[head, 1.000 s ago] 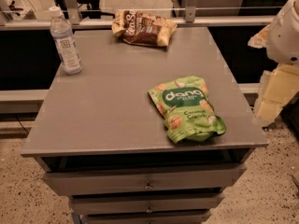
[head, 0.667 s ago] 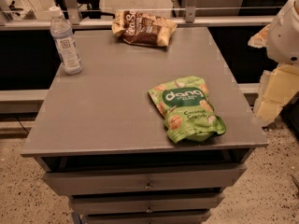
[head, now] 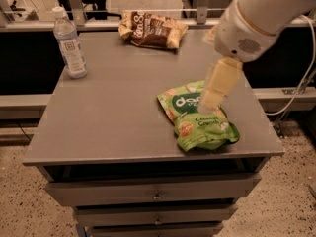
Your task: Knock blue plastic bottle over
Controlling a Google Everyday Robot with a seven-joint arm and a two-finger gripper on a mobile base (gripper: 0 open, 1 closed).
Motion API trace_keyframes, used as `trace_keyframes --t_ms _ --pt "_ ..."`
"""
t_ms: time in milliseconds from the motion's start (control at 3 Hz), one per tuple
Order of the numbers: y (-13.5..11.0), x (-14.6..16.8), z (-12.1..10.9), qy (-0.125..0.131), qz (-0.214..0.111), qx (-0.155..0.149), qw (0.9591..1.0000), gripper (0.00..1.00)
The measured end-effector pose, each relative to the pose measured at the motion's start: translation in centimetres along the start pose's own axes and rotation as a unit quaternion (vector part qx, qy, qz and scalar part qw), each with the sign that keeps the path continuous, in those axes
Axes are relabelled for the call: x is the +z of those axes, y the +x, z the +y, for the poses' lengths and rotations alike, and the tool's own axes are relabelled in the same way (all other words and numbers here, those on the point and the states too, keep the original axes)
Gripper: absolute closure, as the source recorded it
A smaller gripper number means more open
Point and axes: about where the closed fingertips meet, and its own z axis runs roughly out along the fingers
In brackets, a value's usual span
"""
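Observation:
The blue plastic bottle point(head: 70, 44) stands upright near the far left corner of the grey table point(head: 113, 112). It is clear with a white cap and a white label. My gripper point(head: 211, 100) hangs from the white arm point(head: 261, 14), which reaches in from the upper right. The gripper points down over the green snack bag point(head: 198, 125) at the right of the table. It is far to the right of the bottle and holds nothing that I can see.
A brown snack bag point(head: 152, 29) lies at the table's far edge, in the middle. A metal rail point(head: 98, 19) runs behind the table. Drawers point(head: 157, 194) sit under the tabletop. A cable point(head: 301, 78) hangs at the right.
The arm has swung in from the right edge to above the green bag. The camera view has not shifted and the table looks the same. The bottle and both bags have not moved.

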Motion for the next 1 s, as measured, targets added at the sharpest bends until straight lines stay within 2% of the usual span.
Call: trace_keyframes --t_ms 333,667,1000 --pt "-8.9 2.3 -1.8 0.013 -0.091 -0.02 0.9955 0.0" --pt "-8.9 2.3 -1.8 0.013 -0.091 -0.02 0.9955 0.0" --pt "-11.4 4.3 -2.7 0.02 -0.141 -0.003 0.9898 0.0"
